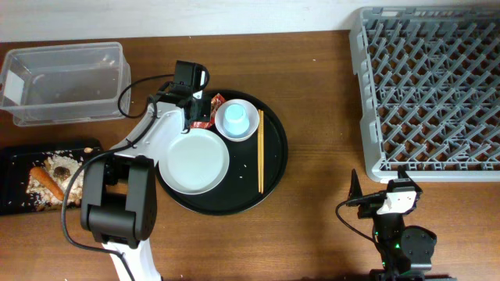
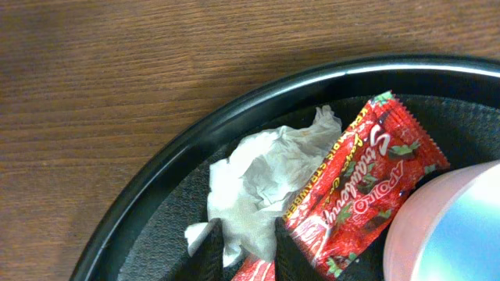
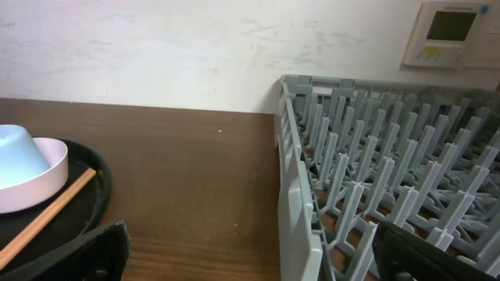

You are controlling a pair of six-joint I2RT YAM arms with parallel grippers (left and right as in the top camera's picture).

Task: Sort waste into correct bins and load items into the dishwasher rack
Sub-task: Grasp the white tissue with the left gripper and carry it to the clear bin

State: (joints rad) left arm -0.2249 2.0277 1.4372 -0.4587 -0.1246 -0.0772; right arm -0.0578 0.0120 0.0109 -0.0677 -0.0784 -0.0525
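My left gripper (image 2: 250, 251) is down in the round black tray's far left part, shut on the crumpled white tissue (image 2: 258, 176). The red wrapper (image 2: 367, 179) lies right beside it, partly under the right finger. A light-blue cup (image 1: 234, 117) sits in the pinkish bowl (image 1: 249, 131), with the pale plate (image 1: 194, 160) in front and the chopsticks (image 1: 260, 152) to the right. My right gripper (image 3: 258, 257) stands wide open and empty by the grey rack (image 1: 430, 94), near its front left corner.
The clear tub (image 1: 66, 82) stands at the far left. Below it the black rectangular tray (image 1: 14, 160) holds beige crumbs, a carrot (image 1: 48, 181) and a brown lump (image 1: 60, 169). The round black tray (image 1: 275, 168) fills the table's middle.
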